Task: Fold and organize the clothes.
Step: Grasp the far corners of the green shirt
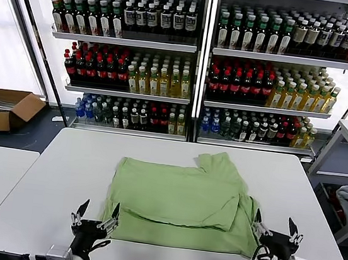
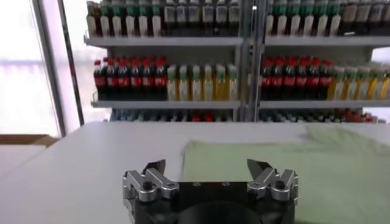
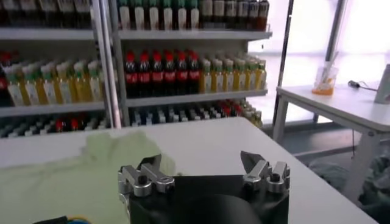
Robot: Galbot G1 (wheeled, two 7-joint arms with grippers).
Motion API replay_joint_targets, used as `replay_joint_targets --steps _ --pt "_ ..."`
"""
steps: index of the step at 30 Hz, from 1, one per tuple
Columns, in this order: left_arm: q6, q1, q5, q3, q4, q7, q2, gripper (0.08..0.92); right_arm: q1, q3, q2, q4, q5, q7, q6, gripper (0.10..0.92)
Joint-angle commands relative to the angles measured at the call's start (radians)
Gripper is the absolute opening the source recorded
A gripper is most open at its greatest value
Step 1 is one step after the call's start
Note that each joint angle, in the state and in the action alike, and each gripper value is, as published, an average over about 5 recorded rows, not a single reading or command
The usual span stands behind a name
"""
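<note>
Shirt (image 1: pixel 181 197) lies folded on white table (image 1: pixel 60 173).

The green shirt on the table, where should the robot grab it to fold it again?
Probably the shirt's two far corners, from the robot's side. The near hem lies flat along the table edge, and the open left gripper and right gripper sit beside the near corners.

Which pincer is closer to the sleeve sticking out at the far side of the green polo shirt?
Right. The right pincer sits at the polo shirt's near right corner, more nearly below the sleeve. The left pincer is at the near left corner, diagonally across the shirt.
</note>
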Motion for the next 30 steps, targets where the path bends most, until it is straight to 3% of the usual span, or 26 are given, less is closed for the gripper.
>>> replay_joint_targets --steps 1,7,14,20,30 --pt "-0.026 -0.260 -0.060 -0.017 0.117 0.077 0.092 0.822 0.277 0.076 -0.108 -0.178 0.073 -0.199 0.027 0.823" --pt "-0.007 -0.436 -0.102 0.030 0.276 0.092 0.181 0.823 0.433 -0.015 -0.227 -0.345 0.053 -0.346 -0.018 0.823" --pt "0.078 -0.637 -0.222 0.110 0.446 0.106 0.257 0.823 0.655 -0.223 -0.324 -0.547 0.171 -0.441 -0.106 0.823" --pt "0.148 -0.769 -0.338 0.177 0.568 0.115 0.305 0.823 0.810 -0.352 -0.305 -0.677 0.283 -0.376 -0.156 0.823" --pt "0.170 -0.899 -0.340 0.256 0.766 0.114 0.292 0.823 0.980 -0.441 -0.122 -0.931 0.175 -0.273 -0.165 0.823"
